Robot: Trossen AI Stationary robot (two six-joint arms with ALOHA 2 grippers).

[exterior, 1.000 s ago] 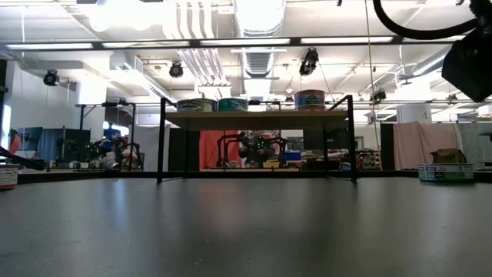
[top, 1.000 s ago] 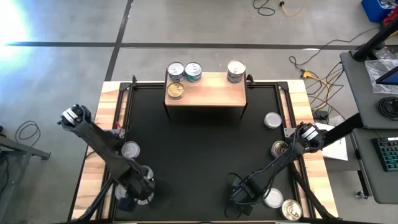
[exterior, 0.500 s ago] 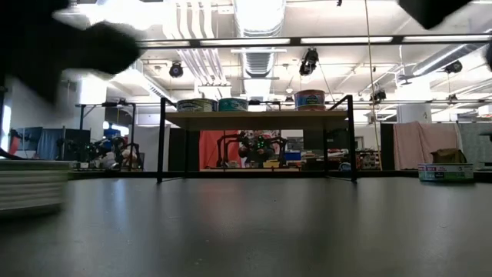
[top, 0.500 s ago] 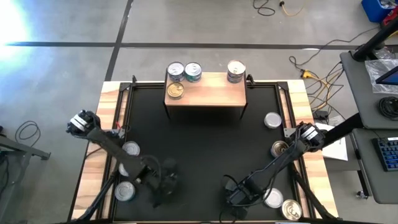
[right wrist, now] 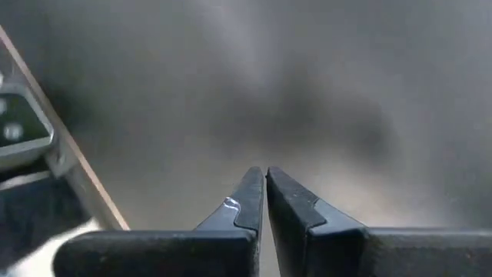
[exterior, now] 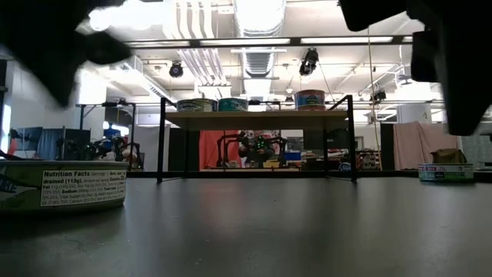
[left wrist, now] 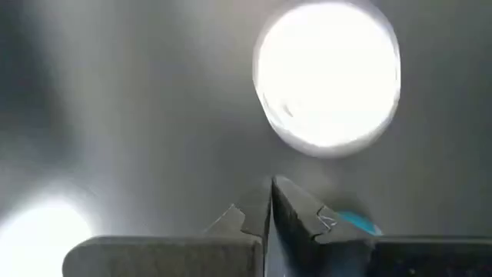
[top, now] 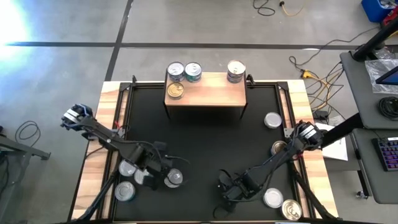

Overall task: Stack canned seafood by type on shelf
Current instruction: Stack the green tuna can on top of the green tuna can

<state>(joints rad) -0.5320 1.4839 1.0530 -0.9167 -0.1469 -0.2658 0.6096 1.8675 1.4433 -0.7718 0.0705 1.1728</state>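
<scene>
The shelf (top: 211, 93) stands at the mat's far side; three silver-topped tins (top: 176, 70) (top: 193, 71) (top: 236, 70) and a gold-topped one (top: 176, 91) stand on its wood top. My left gripper (top: 160, 169) is shut and points down over the near left of the mat. A silver-topped tin (top: 173, 179) stands on its base just right of it; in the left wrist view a strip of mat separates this tin (left wrist: 327, 77) from the fingertips (left wrist: 270, 185). My right gripper (top: 222, 186) hangs shut over bare mat at the near middle, also seen as (right wrist: 265, 173).
More tins stand on the mat: three near the left edge (top: 127, 168) (top: 124, 191) and several at the right (top: 272, 119) (top: 279, 149) (top: 272, 198) (top: 290, 210). The black mat (top: 205, 143) has wooden side strips. In the low view the moved tin (exterior: 61, 185) stands large at the left.
My left gripper has swept from the near left corner toward the table's right, turning as it went. A silver-topped tin has slid over the mat with it toward the near middle, still upright. My right gripper has come down and shifted a little toward the left.
</scene>
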